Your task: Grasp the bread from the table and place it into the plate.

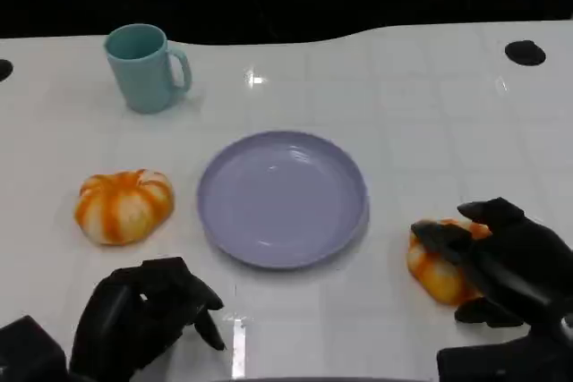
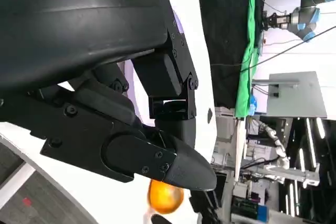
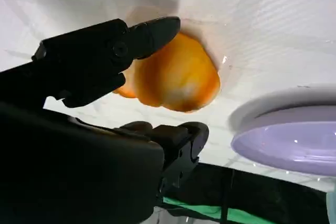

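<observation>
Plate [image 1: 282, 199] at the middle of the bench [image 1: 430, 114]. Mug [image 1: 145, 67] behind the plate and off to its left, well apart from it. One bread [image 1: 124, 206] left of the plate, near its rim but not touching. Another bread [image 1: 440, 267] right of the plate and a little nearer the front edge, under the fingers of the right hand [image 1: 510, 261]. Left hand [image 1: 143, 315] at the front left, before the left bread and apart from it.

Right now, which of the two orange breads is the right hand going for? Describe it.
Start at the round lilac plate mid-table. The orange-and-white pumpkin-shaped bread lies off its right rim, with the black right hand around it. The twin bread left of the plate lies untouched.
</observation>
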Controlling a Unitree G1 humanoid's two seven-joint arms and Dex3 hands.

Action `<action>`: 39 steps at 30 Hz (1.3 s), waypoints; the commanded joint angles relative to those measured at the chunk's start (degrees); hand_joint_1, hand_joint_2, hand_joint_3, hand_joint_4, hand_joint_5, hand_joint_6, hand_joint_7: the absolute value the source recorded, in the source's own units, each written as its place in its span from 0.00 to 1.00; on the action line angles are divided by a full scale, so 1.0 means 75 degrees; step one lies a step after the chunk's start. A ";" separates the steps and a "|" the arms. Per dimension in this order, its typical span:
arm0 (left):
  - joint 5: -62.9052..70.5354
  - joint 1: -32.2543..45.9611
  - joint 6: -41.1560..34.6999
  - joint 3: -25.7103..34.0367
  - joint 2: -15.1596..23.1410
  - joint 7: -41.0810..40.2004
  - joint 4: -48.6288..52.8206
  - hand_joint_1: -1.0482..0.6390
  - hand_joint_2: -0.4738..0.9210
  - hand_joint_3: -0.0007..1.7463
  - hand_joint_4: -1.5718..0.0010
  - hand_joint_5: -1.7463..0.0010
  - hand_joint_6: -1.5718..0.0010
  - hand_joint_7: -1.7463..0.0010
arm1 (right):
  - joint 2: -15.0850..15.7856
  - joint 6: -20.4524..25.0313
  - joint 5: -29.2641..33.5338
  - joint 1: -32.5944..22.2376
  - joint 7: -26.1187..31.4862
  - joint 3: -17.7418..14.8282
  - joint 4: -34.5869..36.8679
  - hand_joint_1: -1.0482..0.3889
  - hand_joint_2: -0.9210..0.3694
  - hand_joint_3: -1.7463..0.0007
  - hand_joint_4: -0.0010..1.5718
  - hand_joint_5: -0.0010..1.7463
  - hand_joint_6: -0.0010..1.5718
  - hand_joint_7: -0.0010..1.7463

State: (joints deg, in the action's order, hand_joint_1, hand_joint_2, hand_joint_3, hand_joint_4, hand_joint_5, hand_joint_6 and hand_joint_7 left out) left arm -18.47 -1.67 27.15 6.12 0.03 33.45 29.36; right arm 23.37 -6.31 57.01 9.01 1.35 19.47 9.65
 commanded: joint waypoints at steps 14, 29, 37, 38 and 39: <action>-0.0027 0.0112 -0.0156 0.0050 0.0073 -0.0022 -0.0231 0.06 1.00 0.04 0.28 0.32 0.24 0.60 | -0.0249 -0.1820 -0.0775 0.1533 0.4250 0.0336 0.3324 0.66 0.45 0.28 0.60 1.00 0.50 0.94; 0.0015 0.0114 -0.0138 0.0027 0.0047 -0.0057 -0.0238 0.06 1.00 0.05 0.29 0.31 0.25 0.59 | -0.0365 -0.2679 -0.1191 0.2197 0.5073 0.0328 0.3851 0.66 0.48 0.23 0.63 1.00 0.47 1.00; 0.0057 0.0113 -0.0133 0.0017 0.0055 -0.0083 -0.0227 0.07 1.00 0.05 0.29 0.31 0.25 0.59 | -0.0888 -0.3235 -0.1778 0.2864 0.4491 0.0412 0.3916 0.61 0.48 0.24 0.63 1.00 0.45 1.00; 0.0063 0.0117 -0.0140 0.0014 0.0056 -0.0092 -0.0235 0.07 1.00 0.05 0.29 0.31 0.25 0.59 | -0.0983 -0.3292 -0.1839 0.2950 0.4446 0.0421 0.3974 0.61 0.48 0.23 0.63 1.00 0.45 1.00; 0.0064 0.0106 -0.0112 0.0016 0.0060 -0.0078 -0.0206 0.07 1.00 0.05 0.29 0.31 0.25 0.59 | -0.1096 -0.3337 -0.1905 0.3048 0.4373 0.0431 0.4039 0.61 0.50 0.22 0.63 1.00 0.46 1.00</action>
State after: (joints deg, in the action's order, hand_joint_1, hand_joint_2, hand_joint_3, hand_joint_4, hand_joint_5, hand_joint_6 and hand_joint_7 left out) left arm -18.40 -1.39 26.11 6.03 0.01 33.42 27.97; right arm 16.52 -30.20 44.45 29.63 35.24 22.58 38.58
